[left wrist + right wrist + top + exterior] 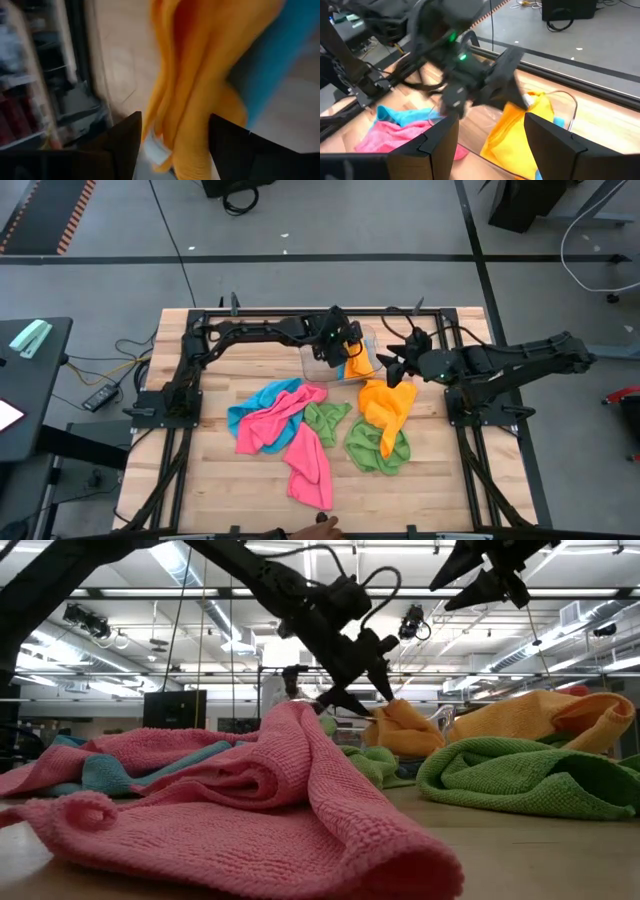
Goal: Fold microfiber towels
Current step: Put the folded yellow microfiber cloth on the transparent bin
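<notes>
On the left of the table I'm seeing the blue towel (262,403) and the pink towel (300,442) lying crumpled and overlapping, with two green towels (375,442) just beside them, all unfolded. I'm holding the left gripper (345,352) over the clear tray (312,362) at the far edge, fingers spread around a crumpled orange towel (200,95) that is sitting in the tray on something blue; nothing is pinched. To pick this towel up cleanly, I'm judging I should close the fingers on it before lifting. Further right, another orange towel (386,404) is lying rumpled near the tray. The right gripper (398,366) is hovering high up near it, jaws apart, holding nothing.
</notes>
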You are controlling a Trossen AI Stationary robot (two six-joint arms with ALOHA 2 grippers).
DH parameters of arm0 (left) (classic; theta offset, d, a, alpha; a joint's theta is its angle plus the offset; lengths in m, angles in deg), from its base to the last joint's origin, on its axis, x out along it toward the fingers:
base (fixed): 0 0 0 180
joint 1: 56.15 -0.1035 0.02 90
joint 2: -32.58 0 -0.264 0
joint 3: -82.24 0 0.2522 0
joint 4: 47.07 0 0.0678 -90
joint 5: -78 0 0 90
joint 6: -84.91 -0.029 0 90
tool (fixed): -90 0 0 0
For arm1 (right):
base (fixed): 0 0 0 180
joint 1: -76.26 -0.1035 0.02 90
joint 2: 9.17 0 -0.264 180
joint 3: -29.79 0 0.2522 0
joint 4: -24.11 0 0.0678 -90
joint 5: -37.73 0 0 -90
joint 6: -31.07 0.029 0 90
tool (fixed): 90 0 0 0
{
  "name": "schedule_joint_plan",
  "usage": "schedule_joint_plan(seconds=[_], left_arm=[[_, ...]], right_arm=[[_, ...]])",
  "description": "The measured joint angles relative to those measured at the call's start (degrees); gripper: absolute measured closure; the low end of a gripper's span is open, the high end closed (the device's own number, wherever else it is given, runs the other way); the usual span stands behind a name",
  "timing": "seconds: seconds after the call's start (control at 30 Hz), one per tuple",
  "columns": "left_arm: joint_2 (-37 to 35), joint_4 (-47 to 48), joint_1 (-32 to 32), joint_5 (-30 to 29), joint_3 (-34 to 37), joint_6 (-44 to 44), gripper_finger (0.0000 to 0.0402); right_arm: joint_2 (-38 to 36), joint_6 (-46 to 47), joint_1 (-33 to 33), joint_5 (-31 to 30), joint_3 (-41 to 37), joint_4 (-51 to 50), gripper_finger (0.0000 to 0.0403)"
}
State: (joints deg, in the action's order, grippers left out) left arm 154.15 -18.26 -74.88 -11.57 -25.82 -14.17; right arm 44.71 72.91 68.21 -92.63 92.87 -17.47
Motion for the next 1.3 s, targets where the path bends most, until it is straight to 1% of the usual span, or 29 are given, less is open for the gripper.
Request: schedule_joint_plan(seconds=[0.13, 0.33, 0.43, 0.6, 0.73, 0.8, 0.93, 0.97, 1.13, 1.23, 1.3], left_arm=[[1.72, 2.04, -0.76, 0.25, 0.09, -6.21, 0.0190], [2.90, -2.38, -0.50, 0.89, 0.08, -7.00, 0.0186], [2.99, -2.51, -0.35, 0.89, 0.08, -8.44, 0.0195], [2.99, -1.68, -0.34, 0.94, 0.08, -11.08, 0.0232], [2.99, -0.80, -0.23, 2.64, 0.08, -12.48, 0.0263], [3.01, -0.84, 0.03, 2.70, 0.08, -12.64, 0.0295], [3.01, -3.94, 0.70, 2.49, 0.08, -12.66, 0.0376], [3.01, -4.78, 0.95, 2.44, 0.08, -12.70, 0.0384], [3.03, -8.31, 1.83, 2.41, 0.08, -16.04, 0.0377], [3.03, -11.84, 1.99, 3.30, 0.08, -15.73, 0.0386], [3.03, -11.91, 1.47, 4.37, 0.08, -15.32, 0.0386]], right_arm=[[0.09, 1.05, -0.01, 0.04, -0.01, 0.32, 0.0168], [0.00, 1.31, 0.04, 0.33, 0.00, 0.35, 0.0168], [0.00, 1.25, 0.04, 0.31, 0.00, 0.33, 0.0168], [0.00, 1.25, 0.04, 0.31, 0.00, 0.33, 0.0168], [0.00, 1.23, 0.04, 0.31, 0.00, 0.33, 0.0168], [0.00, 1.23, 0.04, 0.31, 0.00, 0.33, 0.0168], [0.00, 1.21, 0.04, 0.08, -0.01, 0.32, 0.0168], [0.00, 1.20, 0.04, 0.01, -0.02, 0.31, 0.0168], [0.00, 1.47, 0.04, -0.09, -0.01, 0.31, 0.0168], [0.00, 1.51, 0.04, -0.09, -0.01, 0.31, 0.0168], [0.00, 1.53, 0.02, -0.06, -0.02, 0.31, 0.0168]])
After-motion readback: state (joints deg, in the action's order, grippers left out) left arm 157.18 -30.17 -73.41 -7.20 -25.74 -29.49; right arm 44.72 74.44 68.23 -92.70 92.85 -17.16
